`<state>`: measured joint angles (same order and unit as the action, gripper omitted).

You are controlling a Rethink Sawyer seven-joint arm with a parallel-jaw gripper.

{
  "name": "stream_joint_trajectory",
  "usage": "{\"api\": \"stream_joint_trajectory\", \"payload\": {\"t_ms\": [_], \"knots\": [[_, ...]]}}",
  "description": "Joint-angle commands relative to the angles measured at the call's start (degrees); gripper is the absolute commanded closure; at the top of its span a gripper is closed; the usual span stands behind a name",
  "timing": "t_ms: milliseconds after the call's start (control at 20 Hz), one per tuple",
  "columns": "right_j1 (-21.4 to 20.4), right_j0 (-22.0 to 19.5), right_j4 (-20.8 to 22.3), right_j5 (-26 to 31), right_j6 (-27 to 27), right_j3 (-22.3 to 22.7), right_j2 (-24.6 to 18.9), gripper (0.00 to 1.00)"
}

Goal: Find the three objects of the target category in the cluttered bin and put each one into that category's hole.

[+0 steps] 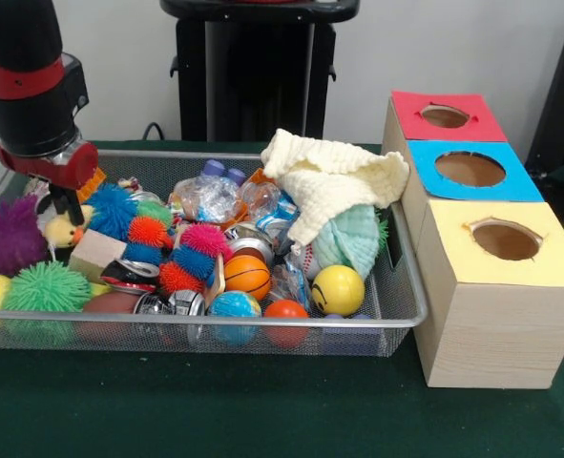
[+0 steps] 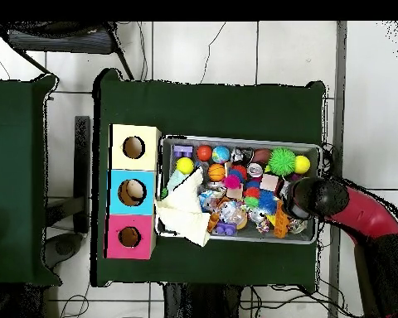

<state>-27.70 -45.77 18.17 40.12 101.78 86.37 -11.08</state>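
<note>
Red-surround hole [image 1: 445, 116] sits upper right in our front view, while our gripper [image 1: 69, 216] hangs far left over the wire-mesh bin [image 1: 262, 318], its grip unreadable to us.

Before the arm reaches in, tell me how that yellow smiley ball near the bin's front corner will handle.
The yellow smiley ball is round and smooth, so it will probably roll if nudged and may slip from a loose grip. It looks like soft foam, likely light. It rests beside the cluttered bin's mesh wall, which should stop it rolling far.
</note>
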Motion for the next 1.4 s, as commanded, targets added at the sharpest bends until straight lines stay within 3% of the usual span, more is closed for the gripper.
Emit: {"api": "stream_joint_trajectory", "payload": {"t_ms": [50,500,1100,1400], "knots": [[-3.0,-0.5,-5.4,9.7,-0.8,13.1,-5.7,1.00],[-8.9,0.7,-8.2,2.5,1.6,20.3,-6.0,1.00],[-13.6,3.7,-14.8,3.8,5.4,28.2,-4.9,1.00],[-17.7,6.6,-19.0,7.0,7.6,31.6,-3.1,1.00]]}}
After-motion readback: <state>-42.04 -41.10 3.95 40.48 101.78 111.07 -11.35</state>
